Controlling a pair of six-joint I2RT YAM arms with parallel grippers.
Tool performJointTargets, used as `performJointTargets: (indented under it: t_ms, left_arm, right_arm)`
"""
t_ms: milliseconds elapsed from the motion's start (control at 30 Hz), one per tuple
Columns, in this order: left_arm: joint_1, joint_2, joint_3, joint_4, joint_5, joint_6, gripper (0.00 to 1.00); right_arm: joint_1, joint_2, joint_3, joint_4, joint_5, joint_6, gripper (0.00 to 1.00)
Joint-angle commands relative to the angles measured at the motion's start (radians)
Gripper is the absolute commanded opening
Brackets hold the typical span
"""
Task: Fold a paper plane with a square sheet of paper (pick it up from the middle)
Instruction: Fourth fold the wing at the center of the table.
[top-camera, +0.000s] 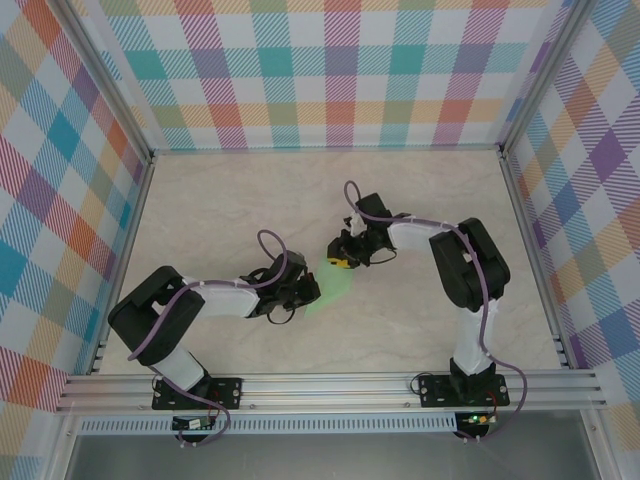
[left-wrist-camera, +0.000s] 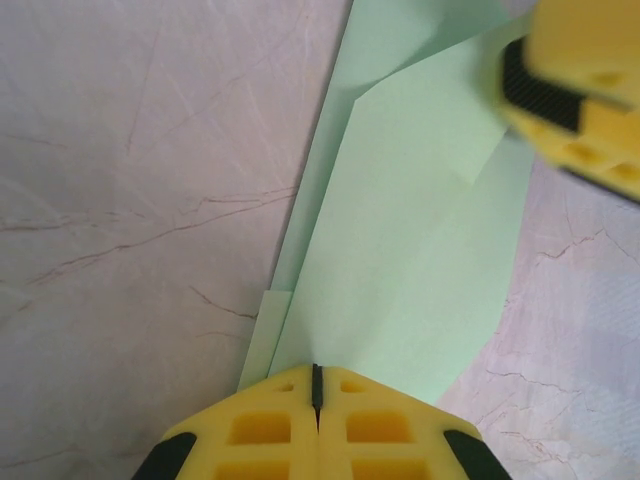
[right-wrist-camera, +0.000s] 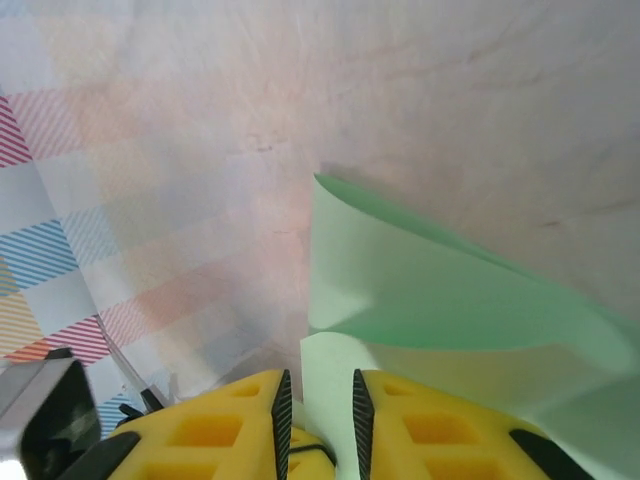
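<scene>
Grip on the paper plane (top-camera: 335, 288) is not yet shared: left hand (left-wrist-camera: 316, 375) clamped shut, right hand (right-wrist-camera: 320, 388) still closing.

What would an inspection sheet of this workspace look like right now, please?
Surface: pale marble-look table.
Job's things: light green paper plane, creased and partly folded, lying between the two arms with one flap lifted off the surface.
Clutter: nothing seen.
End effectors: left end effector shut, tips at the paper's near end; right end effector closing on a raised fold of the paper.
Cables: purple cable looped above each arm, away from the paper.
Surroundings: checked walls on three sides; aluminium rail along the near edge.
</scene>
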Motion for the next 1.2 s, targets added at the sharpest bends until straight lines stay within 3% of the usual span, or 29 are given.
performJointTargets:
  t_ms: [0,167,433,733,1167]
  left_arm:
    - [-0.006,0.029,-0.020,-0.168,-0.027,0.029,0.00]
    - [-0.009,0.048,0.005,-0.181,-0.026,0.036,0.00]
    - [-0.013,0.045,0.002,-0.191,-0.033,0.031,0.00]
    - [-0.014,0.047,-0.008,-0.185,-0.032,0.025,0.00]
    - [-0.013,0.029,-0.029,-0.193,-0.032,0.029,0.00]
  right_arm:
    - [0.002,-0.063,0.006,-0.016,-0.079,-0.083,0.17]
    - [0.022,-0.067,-0.086,0.066,-0.106,-0.055,0.04]
    - [0.092,-0.036,-0.099,0.076,-0.086,-0.073,0.03]
    - [0.098,0.026,-0.106,0.057,0.060,-0.087,0.02]
    - [-0.005,0.047,-0.077,0.054,0.151,-0.104,0.04]
